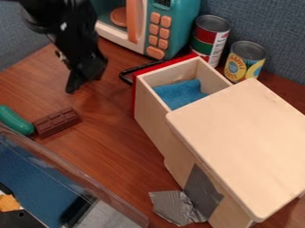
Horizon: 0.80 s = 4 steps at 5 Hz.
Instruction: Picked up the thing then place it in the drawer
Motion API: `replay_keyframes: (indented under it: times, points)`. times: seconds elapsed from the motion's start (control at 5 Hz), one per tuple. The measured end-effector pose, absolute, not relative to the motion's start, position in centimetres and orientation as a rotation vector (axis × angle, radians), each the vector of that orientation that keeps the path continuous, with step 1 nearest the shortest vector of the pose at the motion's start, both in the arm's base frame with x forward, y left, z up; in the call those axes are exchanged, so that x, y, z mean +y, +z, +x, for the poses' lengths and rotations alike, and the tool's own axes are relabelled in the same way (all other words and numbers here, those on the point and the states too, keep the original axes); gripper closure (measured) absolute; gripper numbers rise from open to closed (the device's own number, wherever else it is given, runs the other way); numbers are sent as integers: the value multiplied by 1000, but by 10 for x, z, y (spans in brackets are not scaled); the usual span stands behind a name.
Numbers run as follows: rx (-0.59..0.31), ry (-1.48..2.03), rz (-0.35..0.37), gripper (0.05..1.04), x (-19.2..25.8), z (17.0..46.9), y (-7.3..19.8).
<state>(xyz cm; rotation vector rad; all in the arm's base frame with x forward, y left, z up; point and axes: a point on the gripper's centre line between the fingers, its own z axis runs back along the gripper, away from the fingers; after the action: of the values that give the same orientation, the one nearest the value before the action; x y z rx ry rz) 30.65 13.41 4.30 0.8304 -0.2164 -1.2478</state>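
Blue and lightly creased, the cloth (180, 92) lies right inside the open drawer (150, 116)! And there's my gripper (85, 83), over the brown table (104, 142) near the black handle (124, 75); spread or closed, I can't tell.

A lane of bare reddish-brown wooden counter (110, 127) runs between the brown segmented chocolate bar (58, 122) and the pale wooden drawer with a red front (150, 109). The drawer lies open from above at its red end; the flat pale wooden cabinet top (244, 133) roofs the rest. A black wire handle (123, 76) juts from the front. The teal-and-white toy microwave (179, 22) and red-and-green metal can (208, 38) crowd the far side; a clear plastic bin wall (77, 173) bounds the near left.
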Motion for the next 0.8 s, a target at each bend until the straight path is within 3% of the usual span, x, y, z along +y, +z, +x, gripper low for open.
replay_keyframes:
  times: [0.2,0.4,0.6,0.8]
  points:
    - [-319,-1245,800,974,111,303,94]
    - [-422,-1214,752,974,92,300,128]
    - [-507,-1214,724,974,68,295,157]
    - [-545,-1267,680,974,40,288,166]
